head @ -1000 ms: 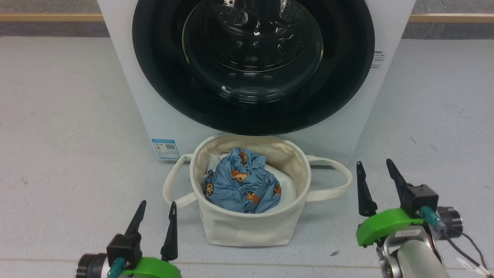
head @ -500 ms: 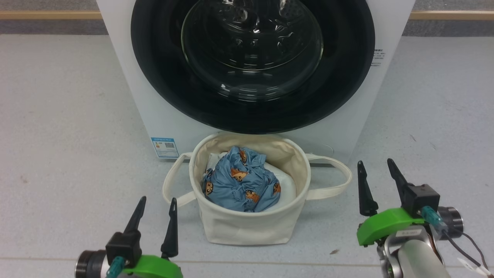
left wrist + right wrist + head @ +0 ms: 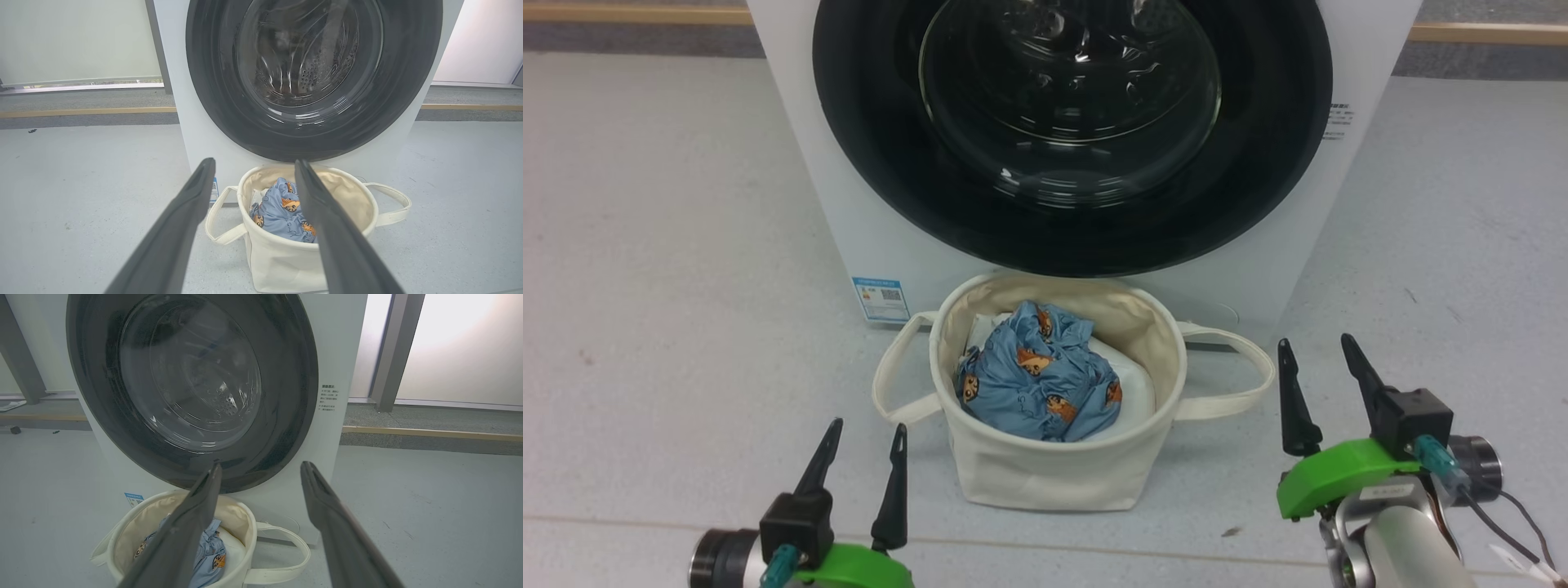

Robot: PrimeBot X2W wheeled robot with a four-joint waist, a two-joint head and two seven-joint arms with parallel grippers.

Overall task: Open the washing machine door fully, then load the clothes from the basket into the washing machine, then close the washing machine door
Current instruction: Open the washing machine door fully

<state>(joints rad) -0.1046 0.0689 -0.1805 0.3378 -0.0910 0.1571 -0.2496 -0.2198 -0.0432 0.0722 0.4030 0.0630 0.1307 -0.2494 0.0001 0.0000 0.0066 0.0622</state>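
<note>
— How is the washing machine door (image 3: 1072, 122) found?

— It is seen shut, lying flat against the front of the washing machine (image 3: 907, 269). Through its glass bowl the perforated steel drum (image 3: 310, 69) can be made out in the left wrist view.

— Where are the clothes (image 3: 1037, 384) located?

— They are bundled inside the basket (image 3: 1045, 482), laid on white padding (image 3: 1135, 392). The basket is set on the grey floor (image 3: 670, 245) just in front of the machine, below the door, with a loop handle spread out at each side. A blue label (image 3: 880, 299) is stuck low on the machine's front, near the basket's left handle.

— And how are the grippers held?

— The left gripper (image 3: 868, 425) is held low at the basket's left, its fingers spread apart and empty. The right gripper (image 3: 1315, 340) is held at the basket's right, near the right handle, its fingers likewise parted and empty. Basket, clothes and door are touched by neither gripper.
</note>
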